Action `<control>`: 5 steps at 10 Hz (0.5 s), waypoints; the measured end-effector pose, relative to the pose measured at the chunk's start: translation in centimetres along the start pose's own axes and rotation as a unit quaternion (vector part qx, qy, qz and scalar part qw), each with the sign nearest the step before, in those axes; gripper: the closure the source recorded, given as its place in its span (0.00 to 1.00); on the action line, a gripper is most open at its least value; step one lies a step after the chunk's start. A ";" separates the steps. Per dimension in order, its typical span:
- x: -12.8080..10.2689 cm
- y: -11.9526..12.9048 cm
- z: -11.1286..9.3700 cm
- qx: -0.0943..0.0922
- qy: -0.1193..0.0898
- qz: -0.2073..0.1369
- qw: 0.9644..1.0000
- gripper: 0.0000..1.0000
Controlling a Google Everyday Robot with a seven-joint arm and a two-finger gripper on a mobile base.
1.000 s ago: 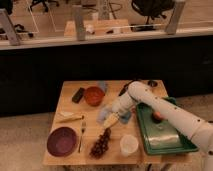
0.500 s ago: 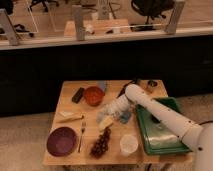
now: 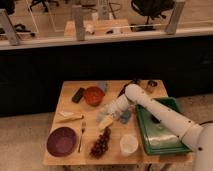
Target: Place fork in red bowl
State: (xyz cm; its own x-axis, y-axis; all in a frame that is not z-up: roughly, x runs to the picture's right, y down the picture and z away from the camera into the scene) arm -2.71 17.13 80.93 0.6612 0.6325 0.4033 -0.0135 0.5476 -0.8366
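Pincer (image 3: 107, 116) hangs low over the middle of the pale wooden counter (image 3: 70, 86), on the end of a white arm (image 3: 150, 105) that reaches in from view-right. Fingers spread, released.

- Just camera-side of the pincer: small yellowish block (image 3: 106, 123); cannot tell whether they touch.
- Just right of the pincer: small blue object (image 3: 125, 117).
- Slim silver metal fork (image 3: 81, 136) lies flat on the counter, left of the pincer and nearer the camera, apart from it. It sits between the dark purple round dish (image 3: 61, 141) and a bunch of dark grapes (image 3: 100, 145).
- Small round orange-red bowl (image 3: 93, 95) stands beyond the pincer, slightly left, well apart from the fork.
- Green rectangular tray (image 3: 146, 135) lies right of the pincer, partly under the arm.
- White cup (image 3: 128, 144) stands camera-side, right of the pincer.
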 end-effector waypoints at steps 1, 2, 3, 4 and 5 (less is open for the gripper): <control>-0.3 0.2 0.4 -0.008 -0.012 -0.007 1.000 0.20; -0.7 0.6 1.0 -0.019 -0.028 -0.016 0.999 0.20; -1.1 0.9 1.6 -0.026 -0.037 -0.023 0.999 0.20; -1.5 1.1 2.1 -0.032 -0.044 -0.031 0.998 0.20; -1.8 1.5 2.5 -0.034 -0.046 -0.038 0.998 0.20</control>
State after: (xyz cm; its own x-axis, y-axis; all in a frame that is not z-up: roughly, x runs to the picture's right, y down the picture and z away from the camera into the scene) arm -5.82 18.18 79.92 0.5863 0.6406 0.4959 0.0865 0.5592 -0.8245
